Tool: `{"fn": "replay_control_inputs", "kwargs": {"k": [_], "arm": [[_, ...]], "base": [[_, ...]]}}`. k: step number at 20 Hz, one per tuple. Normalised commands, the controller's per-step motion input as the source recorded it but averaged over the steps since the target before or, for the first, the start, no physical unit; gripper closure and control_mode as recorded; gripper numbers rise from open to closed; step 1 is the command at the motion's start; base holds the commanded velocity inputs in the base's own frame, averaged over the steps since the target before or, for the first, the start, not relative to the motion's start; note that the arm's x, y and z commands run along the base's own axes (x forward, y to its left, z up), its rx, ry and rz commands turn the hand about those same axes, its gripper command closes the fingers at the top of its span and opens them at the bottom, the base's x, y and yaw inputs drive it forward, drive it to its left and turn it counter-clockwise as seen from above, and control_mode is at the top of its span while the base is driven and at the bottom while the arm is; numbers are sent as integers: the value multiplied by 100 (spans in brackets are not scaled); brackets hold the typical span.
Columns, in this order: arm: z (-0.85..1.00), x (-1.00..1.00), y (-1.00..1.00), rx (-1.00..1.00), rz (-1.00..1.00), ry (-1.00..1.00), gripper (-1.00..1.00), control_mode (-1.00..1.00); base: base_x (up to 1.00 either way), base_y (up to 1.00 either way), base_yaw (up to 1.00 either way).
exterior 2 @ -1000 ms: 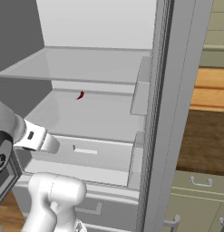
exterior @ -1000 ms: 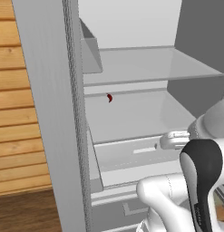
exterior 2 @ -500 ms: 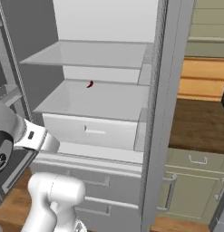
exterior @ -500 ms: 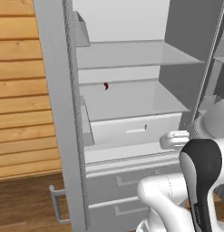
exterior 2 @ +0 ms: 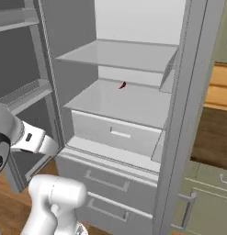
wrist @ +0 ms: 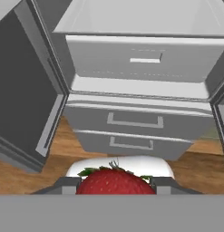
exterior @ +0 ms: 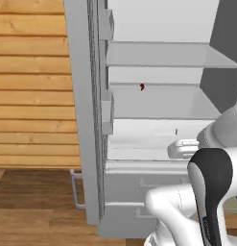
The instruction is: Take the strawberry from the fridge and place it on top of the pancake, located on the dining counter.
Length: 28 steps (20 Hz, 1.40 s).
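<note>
We face the fridge [exterior 2: 133, 105] with its doors swung wide, the white interior showing two shelves, a pale pull-out bin beneath them and two wide drawers [wrist: 131, 124] at the bottom, each with a slim bar handle. In the left base view the fridge's left door [exterior: 86, 120] stands edge-on against a wall of horizontal wooden planks [exterior: 31, 86], with a wood floor [wrist: 54, 149] below. In the right base view a green cabinet front [exterior 2: 202, 202] sits to the right of the fridge.

Our arm rises in front of the drawers, its white wrist level with the bin.

A tiny dark-red speck [exterior 2: 122, 85] lies at the back of the lower shelf; we cannot tell what it is.

In the hand view the strawberry [wrist: 115, 181] sits right between the jaws, red with green leaves on top, filling the gap between the two dark finger tips [wrist: 68, 185] at either side of it. The jaws are pinching the strawberry, held out in front of the fridge, clear of its shelves.

We can read no writing or brand on anything.
</note>
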Motion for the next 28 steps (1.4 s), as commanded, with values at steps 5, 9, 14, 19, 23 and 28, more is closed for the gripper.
{"fn": "replay_control_inputs", "kwargs": {"k": [5, 9, 14, 19, 23, 28], "arm": [[0, 0, 0, 0, 0, 0, 100, 100], [0, 0, 0, 0, 0, 0, 100, 100], [0, 0, 0, 0, 0, 0, 100, 100], [0, 0, 0, 0, 0, 0, 100, 100], [0, 0, 0, 0, 0, 0, 100, 100], [0, 0, 0, 0, 0, 0, 100, 100]], "base": [[-18, -30, 62], [-47, -19, 62], [-68, -13, 61], [-44, -14, 72], [-34, -11, 73], [-58, 2, 70]]}}
